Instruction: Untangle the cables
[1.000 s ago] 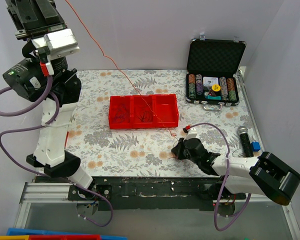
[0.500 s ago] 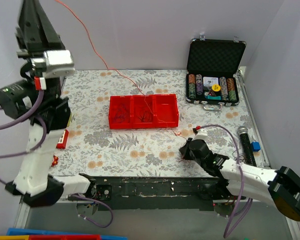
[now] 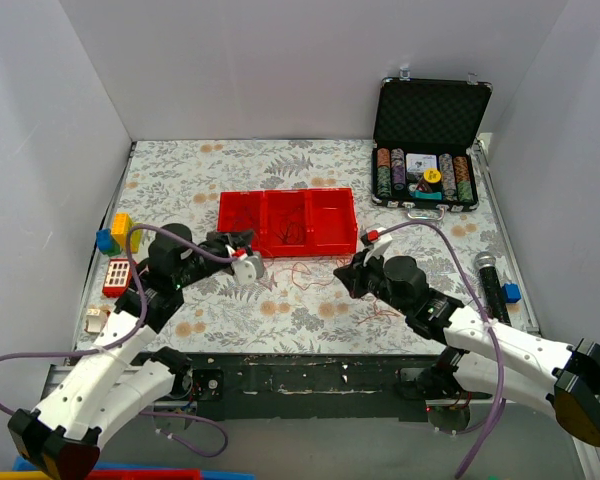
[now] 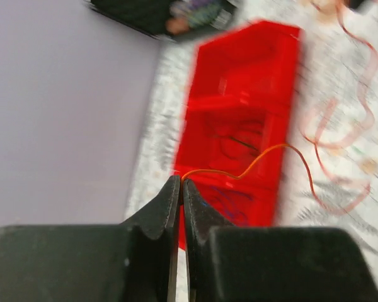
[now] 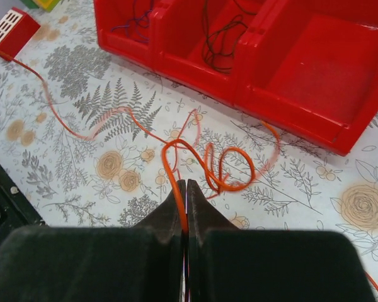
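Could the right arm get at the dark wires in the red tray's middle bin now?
Probably not yet: the dark wires lie uncovered close ahead, but the right pincer is shut on the orange wire.

- The red-orange wire (image 5: 222, 186) is the one that's out: thin and slack, it lies on the surface (image 5: 63, 69) just in front of the red tray (image 5: 302, 119), curled into a few loose loops that cross each other.
- One stretch of it is pinched in the closed tips of the right hand (image 5: 183, 189). Another stretch is pinched the same way in the left hand (image 4: 181, 187), so it droops between the two.
- A paler-looking run of it snakes off across the surface to the left.
- The dark strands (image 5: 215, 39) sit as a small loose tangle in the tray's middle compartment.
- The purple strands (image 5: 133, 26) are in the left compartment, also loosely looped, too fine to count.
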{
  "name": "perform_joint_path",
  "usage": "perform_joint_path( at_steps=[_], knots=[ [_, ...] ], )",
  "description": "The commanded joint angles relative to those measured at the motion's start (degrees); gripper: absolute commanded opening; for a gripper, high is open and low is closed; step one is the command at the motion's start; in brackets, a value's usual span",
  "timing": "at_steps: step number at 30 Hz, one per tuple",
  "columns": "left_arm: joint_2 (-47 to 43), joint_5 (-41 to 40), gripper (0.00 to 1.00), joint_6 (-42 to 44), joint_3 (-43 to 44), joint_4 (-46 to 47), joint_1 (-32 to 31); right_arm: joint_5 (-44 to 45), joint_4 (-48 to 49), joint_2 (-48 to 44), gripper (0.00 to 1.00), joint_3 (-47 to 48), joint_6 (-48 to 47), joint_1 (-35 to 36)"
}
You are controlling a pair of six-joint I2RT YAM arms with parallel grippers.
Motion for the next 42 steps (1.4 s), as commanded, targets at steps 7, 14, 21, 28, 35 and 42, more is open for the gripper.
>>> perform_joint_path(
  at_steps=[7,14,21,28,35,42],
  knots=[
    [2.84,15.77,0.98,10.03,-3.25,-19.47,-0.27,-15.05,-0.76,-2.15,0.01,1.98,-4.91,-0.08],
    [17.51,23.24,0.98,-7.21,3.6,-11.73,-4.48,-22.87,-1.9,-3.55,0.01,4.35,-4.82,-0.08],
    [25.08,25.63,0.98,-18.11,3.09,-3.04,-11.08,-27.8,-1.29,-4.78,0.01,7.08,-5.0,-0.08],
    [31.85,27.82,0.98,-27.0,4.31,5.14,-12.4,-30.88,0.73,-5.4,0.01,7.87,-3.86,0.01],
    [38.18,27.82,0.98,-37.19,6.33,12.71,-12.58,-34.92,3.19,-4.7,0.01,8.05,-3.24,-0.08],
    [41.08,34.58,0.9,-43.17,9.06,14.12,-12.58,-35.98,3.46,-4.26,0.01,8.49,-3.33,-0.43]
  ],
)
